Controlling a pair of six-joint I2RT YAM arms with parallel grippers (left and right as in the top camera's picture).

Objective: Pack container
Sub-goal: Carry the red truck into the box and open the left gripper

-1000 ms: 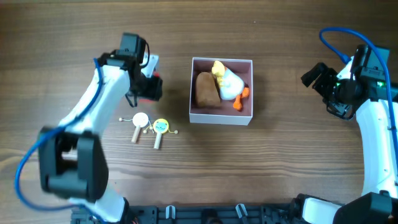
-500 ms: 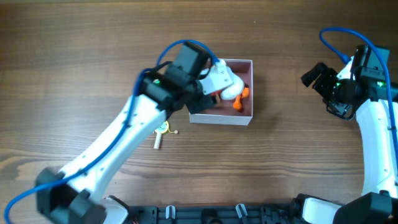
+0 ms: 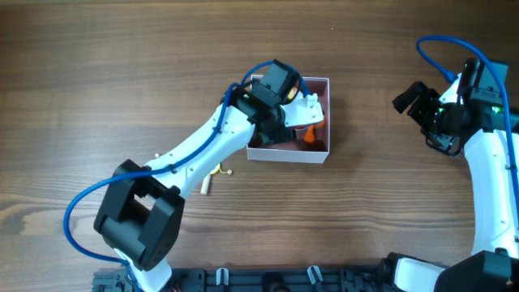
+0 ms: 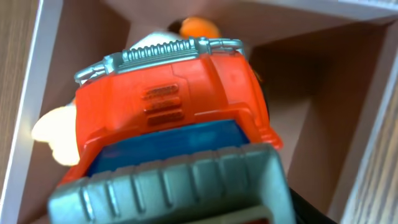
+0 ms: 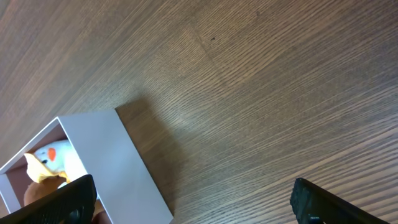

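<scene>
An orange-red toy vehicle [image 4: 180, 93] with a blue pane and grey ribbed ends is being gripped by the left gripper [image 3: 292, 113]. The fingers themselves are being hidden by the toy, which is filling most of the left wrist view. The toy is being held tilted above the dusty-pink floor of the container [image 3: 289, 156], within the line of its thin white walls.

Behind the vehicle, a white toy duck [image 4: 53, 130] with orange parts is being shown lying in the box. A brown thing [image 5: 38, 191] just beside the duck is being shown only in part, so its kind cannot be told.

The container is being seen around the middle of the desk, somewhat nearer the far edge than the near one. The left arm is being stretched toward it from the near left corner, across its left wall. Between the box and that corner, a small wooden stick toy [image 3: 212, 170] with a yellow head is being partly covered by the arm.

The jaws of the right gripper [image 5: 194, 202] are being held wide apart, with bare wood and part of the box's side showing between them. This gripper is being held near the right edge of the desk, well apart from the container.
</scene>
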